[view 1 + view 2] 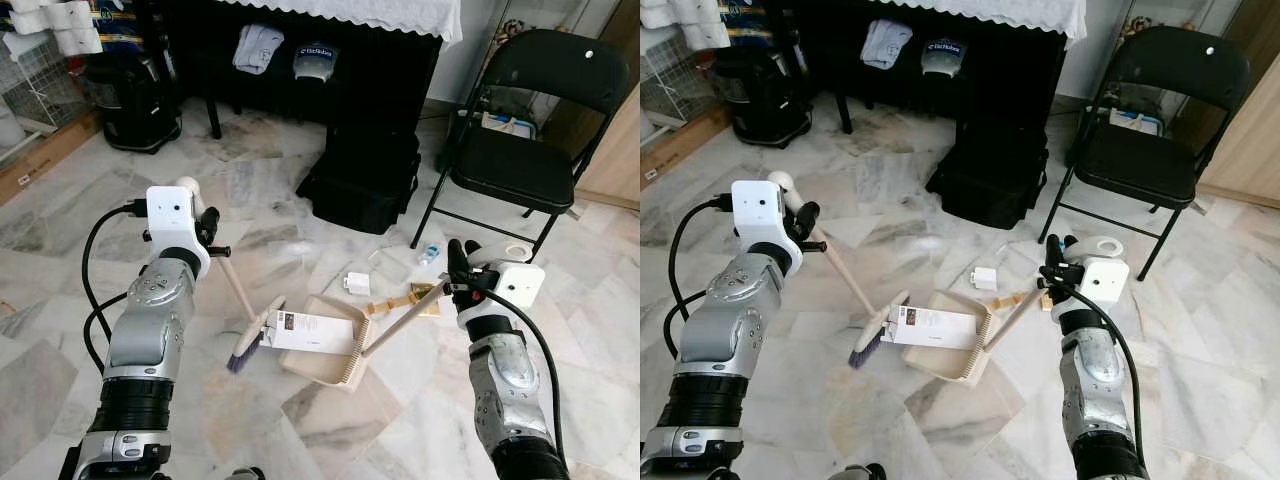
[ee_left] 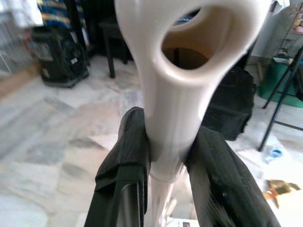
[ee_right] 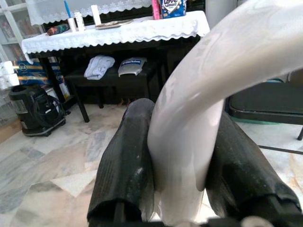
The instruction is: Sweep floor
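Marble floor [image 1: 330, 420] lies under both tools. The left gripper [image 1: 207, 228] has its fingers [image 2: 124, 161] clamped on the top of the brush [image 1: 245, 340] handle, whose long axis slopes down and to the robot's right, ending in bristles touching the floor just beside the dustpan [image 1: 320, 345]. The right gripper [image 1: 458, 268] has its fingers [image 3: 125, 156] clamped on the dustpan handle, which slopes down toward the left. A small white box [image 1: 357, 282] and other scraps lie just beyond the pan's far edge, nearer the right arm, so the brush would likely need to reach past the pan.
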You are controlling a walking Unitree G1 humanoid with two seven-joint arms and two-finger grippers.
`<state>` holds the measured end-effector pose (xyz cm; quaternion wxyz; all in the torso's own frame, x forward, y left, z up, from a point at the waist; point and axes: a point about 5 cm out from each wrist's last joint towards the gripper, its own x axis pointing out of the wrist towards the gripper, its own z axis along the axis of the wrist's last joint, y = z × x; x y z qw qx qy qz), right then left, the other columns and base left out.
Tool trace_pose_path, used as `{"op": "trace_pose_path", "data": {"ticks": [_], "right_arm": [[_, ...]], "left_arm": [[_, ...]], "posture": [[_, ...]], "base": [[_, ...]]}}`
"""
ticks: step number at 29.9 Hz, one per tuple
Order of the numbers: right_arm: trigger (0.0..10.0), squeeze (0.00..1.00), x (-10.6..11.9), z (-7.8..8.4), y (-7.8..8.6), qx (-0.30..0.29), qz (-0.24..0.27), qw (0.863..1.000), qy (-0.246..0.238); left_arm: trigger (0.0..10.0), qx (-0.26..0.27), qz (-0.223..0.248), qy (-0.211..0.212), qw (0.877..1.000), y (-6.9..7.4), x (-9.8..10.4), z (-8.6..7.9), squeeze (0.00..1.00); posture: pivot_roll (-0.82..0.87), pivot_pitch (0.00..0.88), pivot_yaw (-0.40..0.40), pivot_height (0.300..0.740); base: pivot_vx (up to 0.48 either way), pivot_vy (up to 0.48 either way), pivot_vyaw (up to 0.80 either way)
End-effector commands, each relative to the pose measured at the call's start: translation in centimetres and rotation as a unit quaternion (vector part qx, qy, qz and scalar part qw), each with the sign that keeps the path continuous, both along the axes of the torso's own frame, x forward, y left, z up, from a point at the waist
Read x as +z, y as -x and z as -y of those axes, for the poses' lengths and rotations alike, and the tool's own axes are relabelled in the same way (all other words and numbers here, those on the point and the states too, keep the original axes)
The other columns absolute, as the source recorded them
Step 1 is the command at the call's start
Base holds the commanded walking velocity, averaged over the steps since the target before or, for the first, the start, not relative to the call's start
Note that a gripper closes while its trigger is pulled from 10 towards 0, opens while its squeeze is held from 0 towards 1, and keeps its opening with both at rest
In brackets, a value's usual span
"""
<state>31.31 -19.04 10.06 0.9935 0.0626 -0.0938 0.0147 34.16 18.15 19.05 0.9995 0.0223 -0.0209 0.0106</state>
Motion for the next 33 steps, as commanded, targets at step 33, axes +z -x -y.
{"op": "trace_pose_path", "data": {"ticks": [33], "right_arm": [[10.0,0.00,4.5,-0.1,-0.2,-0.063,0.091,0.994,-0.018]], "left_arm": [[10.0,0.076,0.138,-0.042,0.987,2.5,-1.9,-0.8,0.00]], "posture": [[-0.02,0.000,-0.028,0.740]], "base": [[0.000,0.000,0.00]]}}
